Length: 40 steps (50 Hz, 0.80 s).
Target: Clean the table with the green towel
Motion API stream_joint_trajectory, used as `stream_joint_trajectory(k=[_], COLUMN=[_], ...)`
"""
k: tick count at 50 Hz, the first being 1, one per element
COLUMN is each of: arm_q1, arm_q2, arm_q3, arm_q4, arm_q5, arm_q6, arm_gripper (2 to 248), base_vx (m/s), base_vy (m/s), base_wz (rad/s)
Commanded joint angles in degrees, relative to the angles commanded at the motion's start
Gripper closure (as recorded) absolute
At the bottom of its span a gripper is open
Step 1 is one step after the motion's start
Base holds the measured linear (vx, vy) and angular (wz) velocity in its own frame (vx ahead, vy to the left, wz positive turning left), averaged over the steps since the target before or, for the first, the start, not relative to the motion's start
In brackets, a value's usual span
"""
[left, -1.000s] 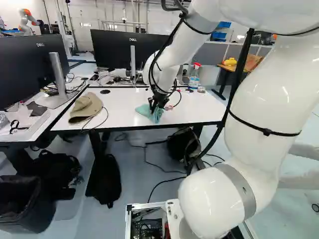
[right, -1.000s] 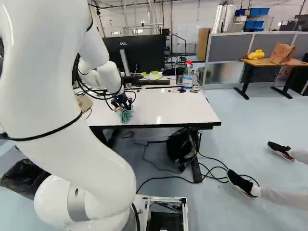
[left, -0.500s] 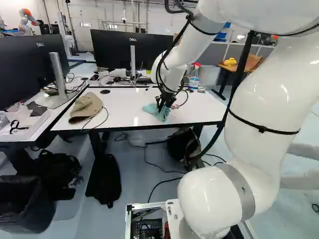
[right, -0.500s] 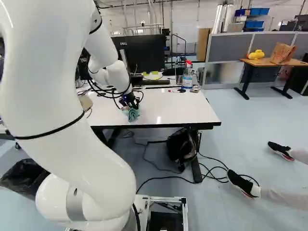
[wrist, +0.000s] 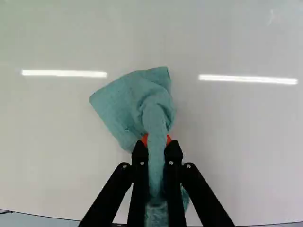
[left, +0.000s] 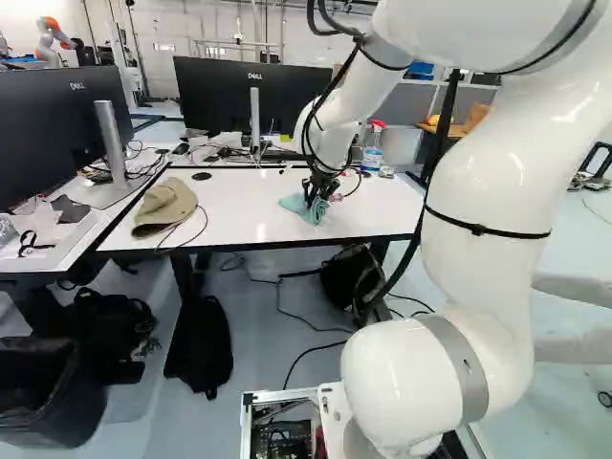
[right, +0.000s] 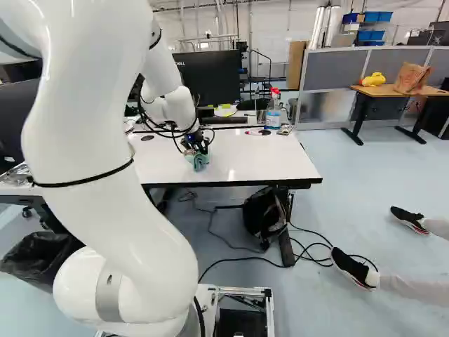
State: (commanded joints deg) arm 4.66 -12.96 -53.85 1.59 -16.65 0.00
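At the right half of the table in the left base view, my gripper (left: 318,187) points down at the white tabletop (left: 249,208). The green towel (left: 304,207) lies bunched beneath it on the table. Seen from the wrist, the gripper (wrist: 157,149) is shut on a fold of the towel (wrist: 135,101), pinched between both orange-padded fingers. One flap of cloth spreads flat on the table ahead of the fingers, and more cloth hangs down between and behind them.
A tan cap (left: 165,206) lies on the table's left part. Toward the back right stand a spray bottle (right: 273,109) and small items. Monitors (left: 251,94) stand behind. Under the table is a black bag (right: 263,214). Another robot (left: 53,40) stands far back left.
The arm has swung to the right over the table, its upper links shifting too, and the towel has moved along with the gripper. The base has not moved.
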Motion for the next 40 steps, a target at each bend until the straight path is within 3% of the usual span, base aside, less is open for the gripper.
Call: stream_joint_trajectory(k=[40], arm_q1=[7.2], arm_q2=[-3.4], arm_q3=[-4.1], arm_q4=[0.0], arm_q5=[0.0], arm_q6=[0.0], arm_gripper=[208], base_vx=[0.0], base_vy=[0.0], base_wz=[0.0])
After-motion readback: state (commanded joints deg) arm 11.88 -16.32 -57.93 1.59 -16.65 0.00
